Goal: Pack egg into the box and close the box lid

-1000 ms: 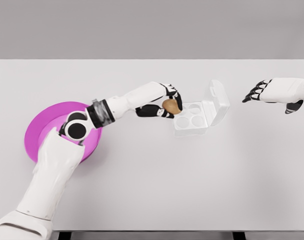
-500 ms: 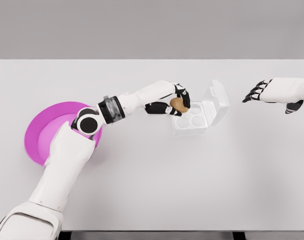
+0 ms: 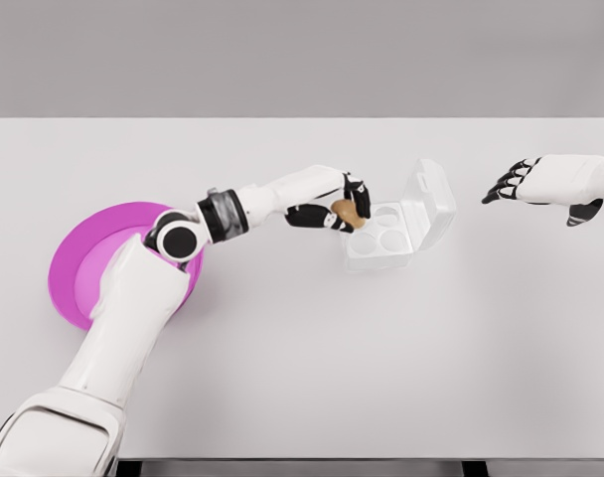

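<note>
Left hand grips brown egg at left rim of open box — cups lie just right. Right hand relaxed, empty — far right.

The box looks like thin clear plastic, glossy, its 4 cups smooth. The egg is matt brown, perhaps faintly speckled. The pink plate seems smooth plastic; the table matt white.
</note>
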